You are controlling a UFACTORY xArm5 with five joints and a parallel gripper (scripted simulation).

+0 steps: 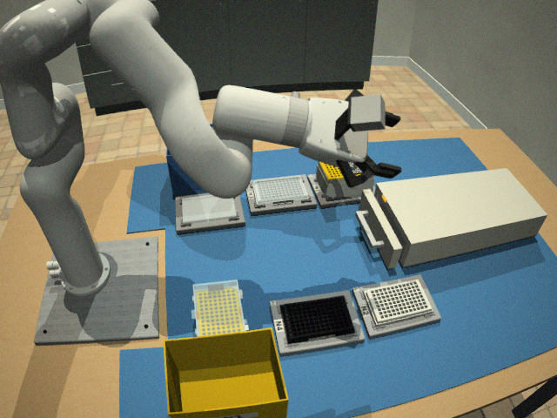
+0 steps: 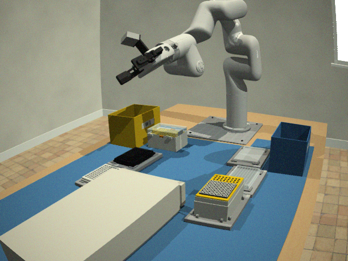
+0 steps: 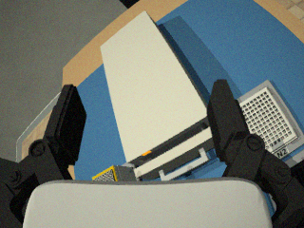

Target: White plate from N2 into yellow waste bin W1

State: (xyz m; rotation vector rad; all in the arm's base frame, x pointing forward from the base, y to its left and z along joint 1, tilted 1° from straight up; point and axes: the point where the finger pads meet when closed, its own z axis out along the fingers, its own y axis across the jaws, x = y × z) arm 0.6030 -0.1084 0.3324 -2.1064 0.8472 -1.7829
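Flat white rectangular well plate (image 1: 398,300), seated in grey nest N2 (image 1: 372,330) beside cream cooler (image 1: 459,211): probably light, rigid, smooth plastic; best pinched across short side walls. Black two-finger gripper (image 1: 390,144) raised, fully spread, empty.

My bench: a tan wooden bench top (image 1: 517,148) under a blue mat (image 1: 287,256).

On the mat I see the long cream cooler housing (image 1: 459,211), grey nest trays (image 1: 210,220), the open yellow waste bin (image 1: 224,373) and a dark blue bin (image 2: 291,148); the arm's grey base plate (image 1: 135,314) sits on bare wood.
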